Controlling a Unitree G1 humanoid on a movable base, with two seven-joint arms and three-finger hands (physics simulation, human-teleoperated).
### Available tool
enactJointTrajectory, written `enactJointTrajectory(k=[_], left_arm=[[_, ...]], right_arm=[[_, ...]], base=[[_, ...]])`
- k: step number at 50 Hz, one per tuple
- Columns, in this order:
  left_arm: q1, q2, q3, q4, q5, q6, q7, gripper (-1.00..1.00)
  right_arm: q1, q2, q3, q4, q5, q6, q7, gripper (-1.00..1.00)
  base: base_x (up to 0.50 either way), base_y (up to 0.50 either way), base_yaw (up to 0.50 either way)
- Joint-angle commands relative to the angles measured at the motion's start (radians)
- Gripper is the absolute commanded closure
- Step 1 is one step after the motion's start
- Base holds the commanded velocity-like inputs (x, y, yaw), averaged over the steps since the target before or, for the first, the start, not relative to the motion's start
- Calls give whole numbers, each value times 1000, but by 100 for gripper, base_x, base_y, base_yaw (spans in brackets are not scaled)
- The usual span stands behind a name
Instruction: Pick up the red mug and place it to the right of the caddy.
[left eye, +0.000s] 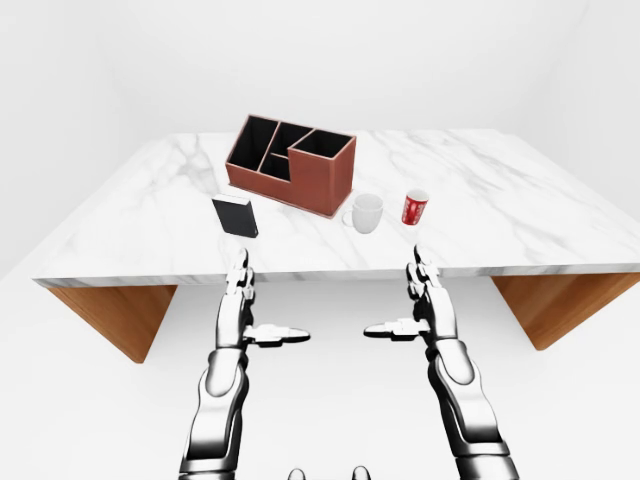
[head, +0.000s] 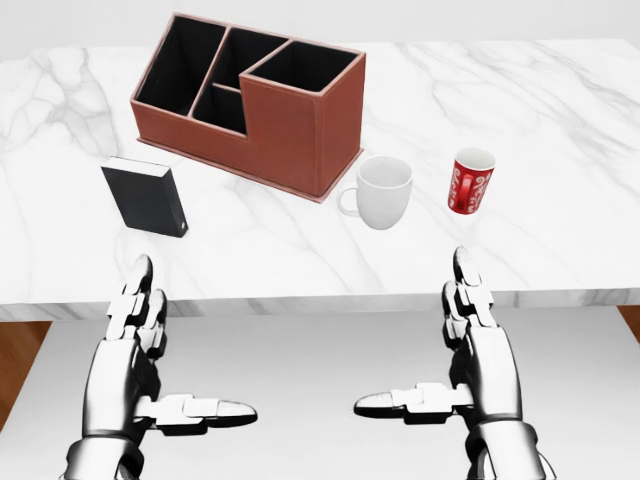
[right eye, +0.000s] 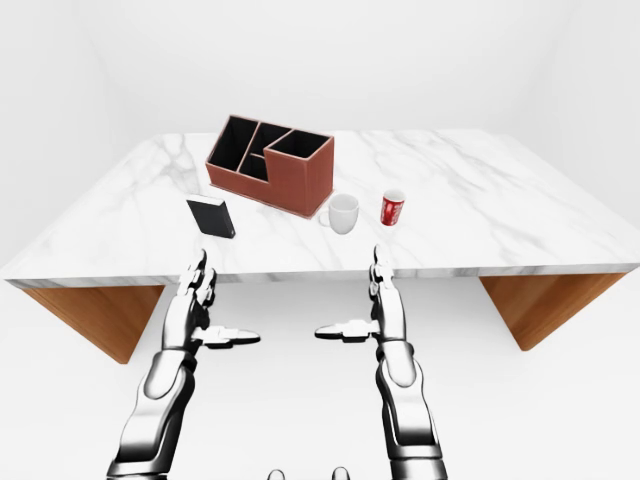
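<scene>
A red mug (head: 471, 181) with a white pattern stands upright on the marble table (head: 560, 130), to the right of a white mug (head: 381, 192). The brown caddy (head: 252, 100) with black compartments sits up and left of both mugs. My right hand (head: 440, 340) hangs open below the table's near edge, straight under the red mug and apart from it. My left hand (head: 165, 345) is open too, below the table edge under the black box. Neither hand holds anything.
A small black box (head: 146, 197) stands on the table left of the caddy's lower corner. The table has wooden supports (left eye: 120, 312) at both ends. White floor and walls surround it.
</scene>
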Motion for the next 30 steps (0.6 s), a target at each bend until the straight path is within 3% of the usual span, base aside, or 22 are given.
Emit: enactJointTrajectory(k=[1, 3, 11, 30], left_arm=[[61, 6, 8, -144, 1, 50, -28, -100], [83, 4, 1, -198, 6, 73, -30, -100], [146, 0, -13, -330, 19, 74, -40, -100], [316, 8, -85, -687, 65, 74, -37, -100]], right_arm=[[17, -14, -32, -58, 20, 22, 25, -100], [26, -13, -31, -84, 20, 32, 26, -100], [79, -7, -23, -218, 21, 81, 36, -100], [208, 9, -22, -551, 36, 81, 62, -100]], base=[[0, 0, 0], [0, 0, 0], [0, 0, 0], [0, 0, 0]])
